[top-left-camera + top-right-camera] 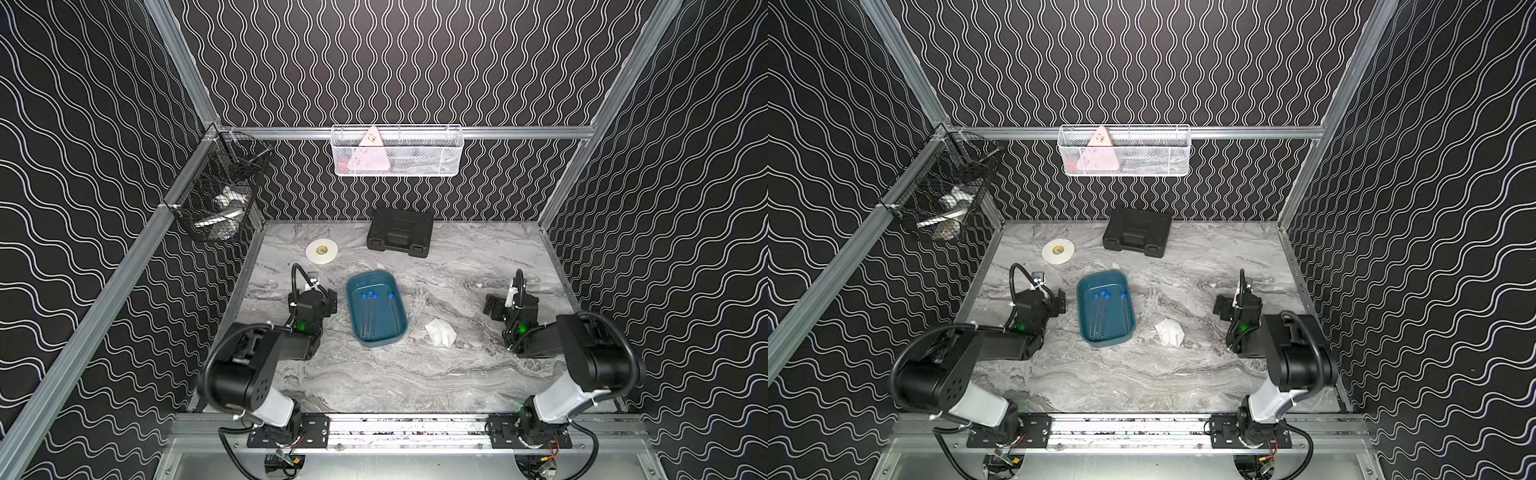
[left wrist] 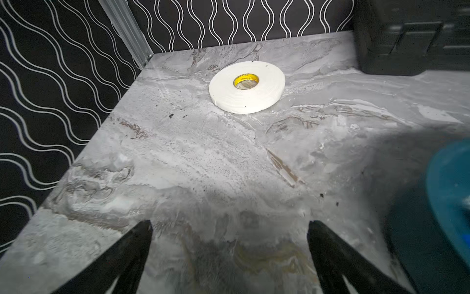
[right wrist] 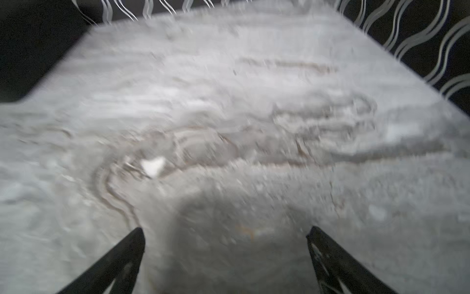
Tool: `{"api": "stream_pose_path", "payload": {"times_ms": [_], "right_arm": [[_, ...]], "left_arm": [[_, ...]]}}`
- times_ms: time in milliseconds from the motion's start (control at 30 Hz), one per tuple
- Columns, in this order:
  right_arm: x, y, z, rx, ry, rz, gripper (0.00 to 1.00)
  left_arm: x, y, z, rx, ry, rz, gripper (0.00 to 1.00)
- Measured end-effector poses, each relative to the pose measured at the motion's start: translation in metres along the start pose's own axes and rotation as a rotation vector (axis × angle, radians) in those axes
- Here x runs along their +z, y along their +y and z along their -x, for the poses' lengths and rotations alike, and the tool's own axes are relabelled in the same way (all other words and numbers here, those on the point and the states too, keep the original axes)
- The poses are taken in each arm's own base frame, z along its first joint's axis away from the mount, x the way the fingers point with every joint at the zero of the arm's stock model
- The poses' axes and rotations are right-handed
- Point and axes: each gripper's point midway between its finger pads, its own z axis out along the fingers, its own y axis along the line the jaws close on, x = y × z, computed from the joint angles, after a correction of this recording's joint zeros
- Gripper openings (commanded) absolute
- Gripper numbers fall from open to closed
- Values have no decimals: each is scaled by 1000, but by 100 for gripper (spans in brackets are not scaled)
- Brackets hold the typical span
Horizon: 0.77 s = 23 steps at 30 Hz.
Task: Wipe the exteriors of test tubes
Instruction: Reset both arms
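Teal tray [image 1: 374,279] sits mid-table on the grey marble top [image 1: 415,374], and the tubes to be wiped are in it. Four clear test tubes [image 1: 372,313] with small blue caps lie flat inside, three bunched toward the left arm's side and one apart toward the other, caps at the tray's far end. Left gripper [image 2: 229,224]: jaws spread wide with nothing between them, just beside the tray with bare marble below. Right gripper [image 3: 225,229]: wide open too and empty, well apart from the tray on the opposite side, though its wrist view is blurred. A crumpled white tissue [image 1: 440,331] lies near the tray's near corner, between tray and right gripper, touched by neither. Past the tray's far end, a white tape roll [image 2: 246,86] with a yellow core lies flat, and a closed black case [image 1: 400,232] sits by the back wall. High behind the tray, a white mesh basket [image 1: 397,151] holds a pink triangular piece [image 1: 370,153]. A black wire basket [image 1: 216,195] in the corner holds pale items I can't make out.
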Motion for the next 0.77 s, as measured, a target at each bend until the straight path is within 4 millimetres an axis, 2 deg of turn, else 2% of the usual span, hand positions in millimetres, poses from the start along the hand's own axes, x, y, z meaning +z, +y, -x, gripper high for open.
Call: {"api": "stream_pose_path", "payload": {"times_ms": [33, 67, 100, 133, 267, 367, 767], "right_arm": [[0, -1, 5, 7, -5, 3, 99], [2, 1, 19, 16, -40, 17, 99], [5, 2, 36, 27, -94, 35, 99], [6, 4, 43, 33, -112, 50, 99], [6, -1, 48, 56, -123, 48, 99], [7, 1, 43, 55, -102, 60, 99], [8, 2, 45, 55, -111, 65, 99]], "left_arm": [[2, 3, -13, 5, 33, 2, 99], [2, 4, -20, 8, 59, -5, 99], [4, 4, -14, -6, 39, -12, 99], [7, 3, -5, -19, 9, -26, 99], [9, -3, 7, -34, -30, -61, 99], [8, -3, 10, -38, -44, -66, 99], [8, -8, 12, -37, -53, -85, 99]]}}
